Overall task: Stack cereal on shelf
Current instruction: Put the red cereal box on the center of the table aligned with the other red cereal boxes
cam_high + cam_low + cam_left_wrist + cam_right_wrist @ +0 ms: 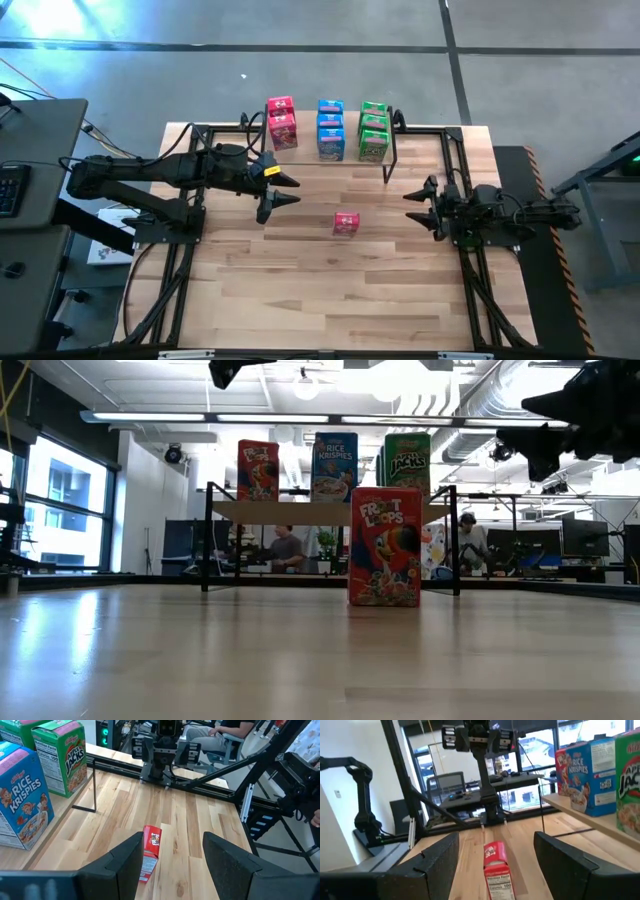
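Observation:
The shelf [300, 512], a light plank on thin black legs, stands at the table's far edge. Red [281, 122], blue [331, 128] and green [373, 130] cereal boxes stand on it in rows. One red cereal box [346, 223] stands upright on its bottom face on the table, in front of the shelf; it also shows in the low view [385, 546]. My left gripper [297, 191] hovers open, high and to the box's left. My right gripper [412, 204] hovers open to the box's right. Both point at the box and hold nothing.
Black frame rails [180, 260] run along the table's left and right sides and far edge. A desk with a keyboard [12, 185] stands left of the table. People sit at desks in the room behind [285, 550]. Bare wood lies toward the near edge [320, 300].

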Robot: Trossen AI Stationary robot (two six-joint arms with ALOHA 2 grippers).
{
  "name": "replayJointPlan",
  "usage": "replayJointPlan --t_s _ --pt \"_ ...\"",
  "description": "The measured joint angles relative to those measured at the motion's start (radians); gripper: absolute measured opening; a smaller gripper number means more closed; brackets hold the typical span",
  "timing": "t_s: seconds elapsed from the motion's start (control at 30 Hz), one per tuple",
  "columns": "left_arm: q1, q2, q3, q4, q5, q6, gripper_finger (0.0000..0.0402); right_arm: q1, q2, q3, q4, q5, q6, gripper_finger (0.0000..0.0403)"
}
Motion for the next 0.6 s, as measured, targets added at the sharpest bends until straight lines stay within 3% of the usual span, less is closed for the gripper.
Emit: replayJointPlan --t_s 0.2,0.47,0.6 --pt "0.000 0.000 0.000 0.000 0.000 0.000 0.0196 0.000 0.006 0.001 -0.017 0.038 0.002 0.0250" --pt "0.000 0.000 0.000 0.000 0.000 0.000 0.0196 0.000 0.006 0.001 -0.073 0.052 0.179 0.0250" --pt "0.000 0.000 0.000 0.000 0.000 0.000 0.0196 0.000 0.006 0.001 -0.099 0.052 0.175 0.0250"
